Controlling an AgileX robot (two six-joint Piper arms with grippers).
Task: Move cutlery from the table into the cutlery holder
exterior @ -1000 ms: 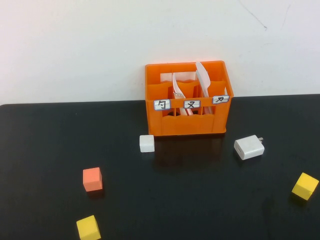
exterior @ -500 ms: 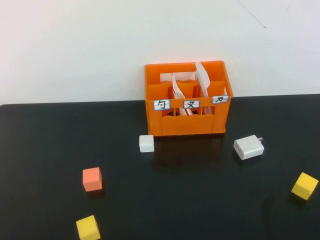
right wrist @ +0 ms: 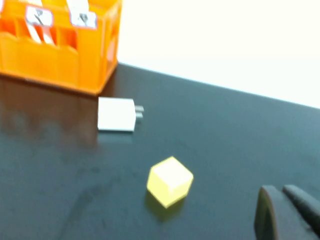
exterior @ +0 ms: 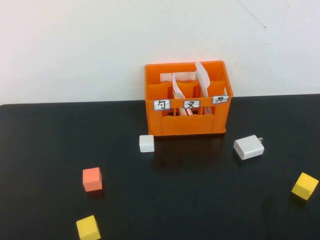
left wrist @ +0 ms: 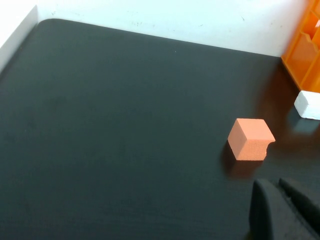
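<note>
Cutlery is already stood in the cutlery holder [exterior: 186,119] at the table's [exterior: 200,200] far edge: fork [exterior: 176,87] in the middle compartment, knife [exterior: 203,76] in the right. None is left lying. Left gripper [left wrist: 285,207] near the orange cube [left wrist: 250,139] and right gripper [right wrist: 287,212] near a yellow cube [right wrist: 170,180] are pinched narrow, empty; both are best kept parked clear.

Both hands are cropped at their wrist views' edges [left wrist: 287,212] [right wrist: 290,212].

Orange cutlery holder [exterior: 187,120] upright at table [exterior: 50,150] 12 o'clock edge. Fork [exterior: 176,86] stands in middle compartment. Knife [exterior: 202,75] leans in right one.
</note>
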